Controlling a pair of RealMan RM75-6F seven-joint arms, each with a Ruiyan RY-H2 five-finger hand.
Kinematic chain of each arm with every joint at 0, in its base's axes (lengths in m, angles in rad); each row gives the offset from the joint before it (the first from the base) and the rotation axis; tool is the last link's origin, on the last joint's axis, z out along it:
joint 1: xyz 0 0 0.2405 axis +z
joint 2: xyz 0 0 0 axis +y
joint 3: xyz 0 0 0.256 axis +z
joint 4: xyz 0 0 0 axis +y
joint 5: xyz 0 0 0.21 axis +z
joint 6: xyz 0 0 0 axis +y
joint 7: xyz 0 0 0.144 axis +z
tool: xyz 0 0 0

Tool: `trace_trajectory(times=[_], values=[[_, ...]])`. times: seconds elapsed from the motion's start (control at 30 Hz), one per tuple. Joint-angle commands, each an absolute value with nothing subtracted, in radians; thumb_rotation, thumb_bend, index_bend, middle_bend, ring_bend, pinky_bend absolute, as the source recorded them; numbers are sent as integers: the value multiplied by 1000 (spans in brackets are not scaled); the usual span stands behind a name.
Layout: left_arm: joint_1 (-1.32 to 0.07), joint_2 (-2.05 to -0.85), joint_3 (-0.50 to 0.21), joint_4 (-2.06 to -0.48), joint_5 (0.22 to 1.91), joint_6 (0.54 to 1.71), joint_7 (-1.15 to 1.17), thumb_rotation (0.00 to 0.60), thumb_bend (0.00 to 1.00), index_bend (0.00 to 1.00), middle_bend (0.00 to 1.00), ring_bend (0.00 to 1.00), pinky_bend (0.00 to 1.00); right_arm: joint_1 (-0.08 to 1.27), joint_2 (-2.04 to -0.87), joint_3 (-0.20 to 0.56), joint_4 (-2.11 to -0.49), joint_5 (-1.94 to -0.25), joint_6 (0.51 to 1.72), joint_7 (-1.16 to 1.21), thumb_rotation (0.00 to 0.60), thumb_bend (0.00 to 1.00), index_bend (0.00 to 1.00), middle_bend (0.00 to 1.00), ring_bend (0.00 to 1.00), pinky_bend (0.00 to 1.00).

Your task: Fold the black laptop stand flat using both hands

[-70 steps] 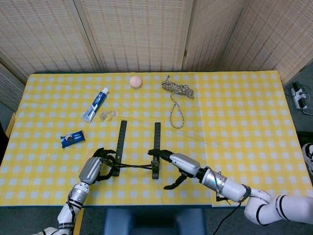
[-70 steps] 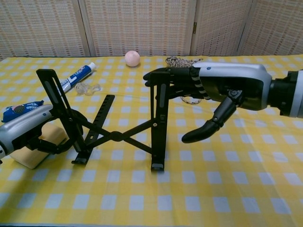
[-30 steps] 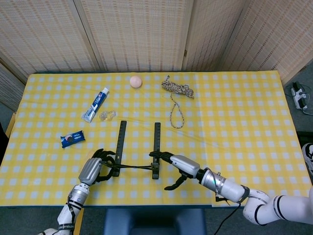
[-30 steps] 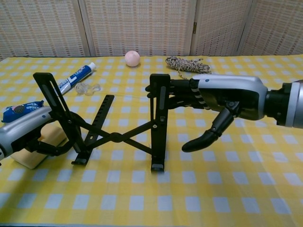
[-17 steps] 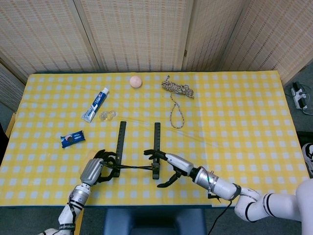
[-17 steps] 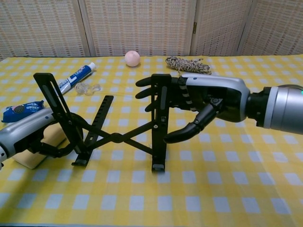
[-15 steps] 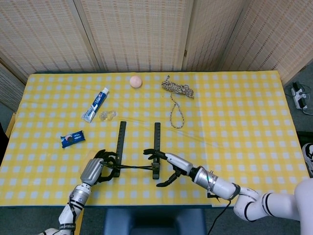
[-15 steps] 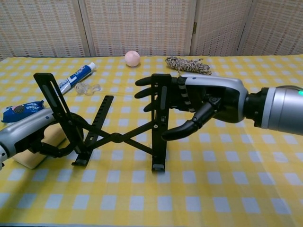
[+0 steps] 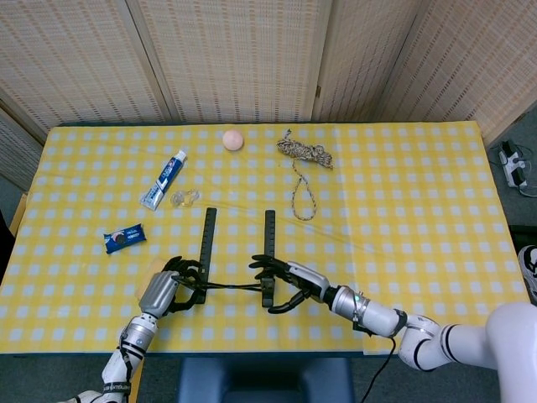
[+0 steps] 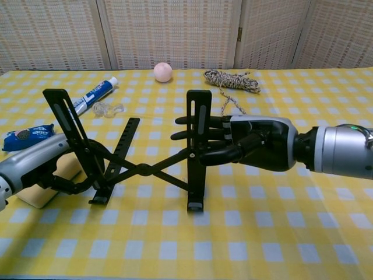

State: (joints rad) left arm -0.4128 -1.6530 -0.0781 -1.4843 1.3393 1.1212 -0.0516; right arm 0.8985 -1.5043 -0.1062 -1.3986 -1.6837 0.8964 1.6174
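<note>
Stand sits unfolded at the near middle of the table, two black uprights joined low down by crossed struts – one upright leans left, the other rises almost straight. From the head view it shows as two parallel black bars running near to far.

Left hand curls round the foot of the leaning upright and grips it, with its fingers hooked behind the bar. Just behind that hand, against the wrist, lies a pale yellow block. The head view shows the same hand at the near end of the left bar.

Right hand comes in from the right at mid height of the straight upright – its fingers reach across the far side of the bar and the thumb is on the near side, but the hand is still open and doesn't grip the upright. In the head view this hand sits at the near end of the right bar.

Farther off on the left lie a toothpaste tube, a clear ring-like thing just beside it and a blue packet nearer the left edge. A pink ball sits at the far middle, and right of it a coiled rope trails toward the stand
</note>
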Motion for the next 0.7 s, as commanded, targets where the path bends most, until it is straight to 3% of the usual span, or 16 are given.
trace_trajectory(times=[0.03, 0.47, 0.7], values=[[-414, -1653, -78, -1485, 1339, 1120, -50, 600, 498, 529, 285, 216, 115, 905, -1516, -127, -1385, -1695, 893, 1672, 600, 182, 0, 118, 165, 1], [-410, -1658, -74, -1480, 1343, 1126, -54, 600, 498, 529, 285, 215, 114, 922, -1551, -189, -1355, -1722, 915, 1949, 600, 183, 0, 120, 166, 20], [-409, -1655, -71, -1484, 1352, 1130, -59, 600, 498, 518, 285, 212, 111, 920, -1551, -194, -1342, -1723, 938, 1912, 600, 182, 0, 120, 166, 23]])
